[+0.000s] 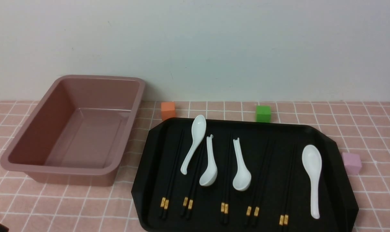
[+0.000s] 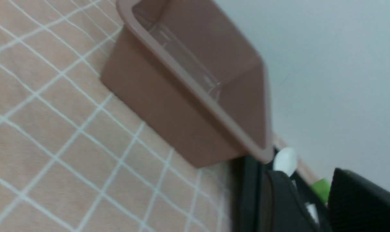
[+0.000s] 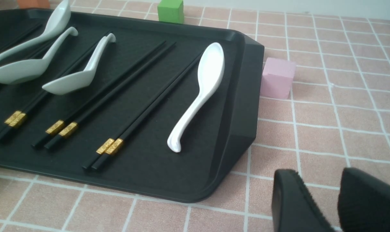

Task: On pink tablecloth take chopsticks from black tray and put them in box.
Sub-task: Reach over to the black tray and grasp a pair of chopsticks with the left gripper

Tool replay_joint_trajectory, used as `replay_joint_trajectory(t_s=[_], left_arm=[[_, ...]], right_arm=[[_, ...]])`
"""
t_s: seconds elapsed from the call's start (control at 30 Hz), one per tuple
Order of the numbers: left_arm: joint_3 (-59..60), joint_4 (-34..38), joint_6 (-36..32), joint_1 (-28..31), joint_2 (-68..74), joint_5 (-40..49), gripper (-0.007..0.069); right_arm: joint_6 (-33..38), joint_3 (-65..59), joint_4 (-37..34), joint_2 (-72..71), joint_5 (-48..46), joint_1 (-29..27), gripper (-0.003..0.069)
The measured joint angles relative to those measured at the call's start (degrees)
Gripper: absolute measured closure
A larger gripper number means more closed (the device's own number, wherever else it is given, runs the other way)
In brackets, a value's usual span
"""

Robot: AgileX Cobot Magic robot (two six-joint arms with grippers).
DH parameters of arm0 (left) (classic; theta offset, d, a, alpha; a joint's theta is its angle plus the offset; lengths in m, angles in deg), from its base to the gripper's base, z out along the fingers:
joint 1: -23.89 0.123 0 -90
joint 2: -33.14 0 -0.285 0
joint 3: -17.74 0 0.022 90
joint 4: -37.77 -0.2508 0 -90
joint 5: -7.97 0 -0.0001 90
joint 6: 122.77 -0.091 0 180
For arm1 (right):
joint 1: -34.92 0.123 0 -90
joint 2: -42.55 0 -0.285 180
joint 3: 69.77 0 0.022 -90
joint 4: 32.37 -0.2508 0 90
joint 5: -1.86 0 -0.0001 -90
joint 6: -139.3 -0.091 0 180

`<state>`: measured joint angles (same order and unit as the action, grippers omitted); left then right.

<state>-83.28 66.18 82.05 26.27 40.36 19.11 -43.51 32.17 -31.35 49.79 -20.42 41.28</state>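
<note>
Several pairs of black chopsticks (image 1: 172,174) with gold bands lie side by side in the black tray (image 1: 336,180) on the pink tablecloth (image 1: 69,206). The empty dusty-pink box (image 1: 95,93) stands left of the tray. Neither gripper shows clearly in the front view. In the left wrist view my left gripper (image 2: 307,172) is open and empty, near the box (image 2: 169,106) and the tray's edge (image 2: 246,193). In the right wrist view my right gripper (image 3: 317,175) is open and empty over the cloth (image 3: 327,122), beside the tray's near right corner (image 3: 240,96). The nearest chopsticks (image 3: 150,108) lie apart from it.
Several white spoons (image 1: 312,174) lie among the chopsticks; some rest across them. An orange cube (image 1: 168,110) and a green cube (image 1: 263,113) sit behind the tray. A pink cube (image 1: 352,162) sits at its right. A white wall stands close behind.
</note>
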Motion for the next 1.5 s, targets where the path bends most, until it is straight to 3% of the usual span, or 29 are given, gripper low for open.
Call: replay_joint_trajectory(t_s=[0.17, 0.37, 0.4, 0.5, 0.53, 0.57, 0.67, 0.8, 0.9, 1.1, 1.27, 1.37, 1.5], left_arm=[[-0.24, 8.67, 0.39, 0.00, 0.00, -4.09, 0.0388], [-8.56, 9.79, -4.83, 0.00, 0.73, 2.50, 0.0475], [-13.42, 9.74, -8.06, 0.00, 3.89, 6.19, 0.0529], [-18.99, 9.61, -12.95, 0.00, 10.63, 12.68, 0.0586], [-23.73, 9.42, -17.47, 0.00, 16.68, 17.97, 0.0623], [-24.24, 9.34, -17.47, 0.00, 17.47, 18.63, 0.0623], [-31.91, 8.81, -26.59, 0.00, 32.12, 29.43, 0.0637], [-36.70, 8.55, -31.76, -0.18, 44.65, 33.68, 0.0637], [-42.19, 6.52, -34.09, -3.61, 56.55, 33.56, 0.0637], [-50.39, -1.87, -30.97, -16.27, 69.65, 33.26, 0.0637], [-60.60, -15.57, -17.45, -32.27, 80.47, 35.25, 0.0637], [-66.50, -20.73, -13.21, -37.12, 85.96, 38.74, 0.0637], [-72.39, -24.20, -12.02, -38.21, 93.91, 41.23, 0.0637]], right_arm=[[0.00, 0.00, 0.00, 0.00, 0.00, 0.00, 0.0419], [0.00, 0.00, 0.00, 0.00, 0.00, 0.00, 0.0419], [0.00, 0.00, 0.00, 0.00, 0.00, 0.00, 0.0419], [0.00, 0.00, 0.00, 0.00, 0.00, 0.00, 0.0419], [0.00, 0.00, 0.00, 0.00, 0.00, 0.00, 0.0419], [0.00, 0.00, 0.00, 0.00, 0.00, 0.00, 0.0419], [0.00, 0.00, 0.00, 0.00, 0.00, 0.00, 0.0419], [0.00, 0.00, 0.00, 0.00, 0.00, 0.00, 0.0419], [0.00, 0.00, 0.00, 0.00, 0.00, 0.00, 0.0419], [0.00, 0.00, 0.00, 0.00, 0.00, 0.00, 0.0419], [0.00, 0.00, 0.00, 0.00, 0.00, 0.00, 0.0419], [0.00, 0.00, 0.00, 0.00, 0.00, 0.00, 0.0419], [0.00, 0.00, 0.00, 0.00, 0.00, 0.00, 0.0419]])
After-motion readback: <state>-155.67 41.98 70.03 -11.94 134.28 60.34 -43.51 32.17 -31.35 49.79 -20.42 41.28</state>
